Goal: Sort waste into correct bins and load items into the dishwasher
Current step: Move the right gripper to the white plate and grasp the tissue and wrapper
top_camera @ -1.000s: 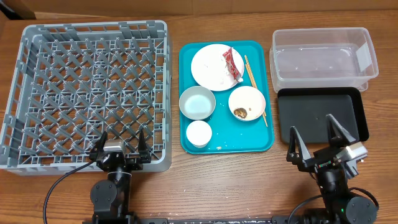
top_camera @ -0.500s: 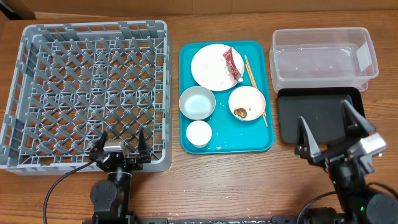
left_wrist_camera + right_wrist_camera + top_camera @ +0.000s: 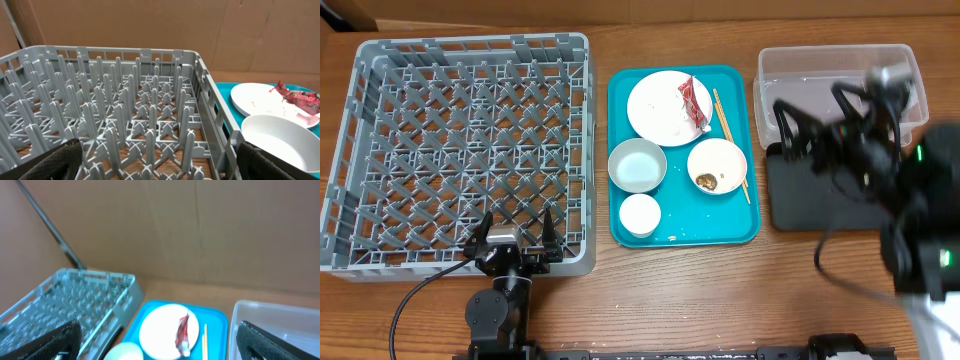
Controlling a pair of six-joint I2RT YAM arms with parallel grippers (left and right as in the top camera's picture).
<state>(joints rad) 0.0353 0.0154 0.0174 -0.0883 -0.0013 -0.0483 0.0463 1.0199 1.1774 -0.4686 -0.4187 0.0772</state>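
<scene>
My left gripper [image 3: 514, 222] sits where it was a second ago, at the near edge of the table [image 3: 720, 290] just in front of the dish rack [image 3: 470, 150], released with its fingers spread. My right gripper [image 3: 810, 100] has moved. It was already high at the near right edge, and now it hangs farther out, blurred, over the seam between the black tray [image 3: 820, 205] and the clear tub [image 3: 840, 55]. Its fingers are spread wide and it holds nothing.

The dishes have not shifted, and all of them rest on the teal tray [image 3: 720, 225] between the rack and the bins. A few whitish specks [image 3: 672, 238] lie on the tray's near edge. Just beyond them is the small white cup [image 3: 640, 214], then the greyish bowl [image 3: 637, 165]. To that bowl's right is a white bowl [image 3: 720, 160] with brown food bits [image 3: 706, 181] in its bottom.

Farthest is the round pale plate [image 3: 660, 105]. The red-and-white wrapper [image 3: 693, 100] lies crumpled across the plate's right rim. Thin wooden chopsticks [image 3: 730, 145] run near-to-far along the tray's right side, close beside the white bowl.

On the right, the shallow black tray lies nearer and the rimmed clear tub sits just behind it — the two edges look close, though my arm hides the join. The grey rack fills the left of the table, and its lattice floor shows clearly in my left wrist view.
</scene>
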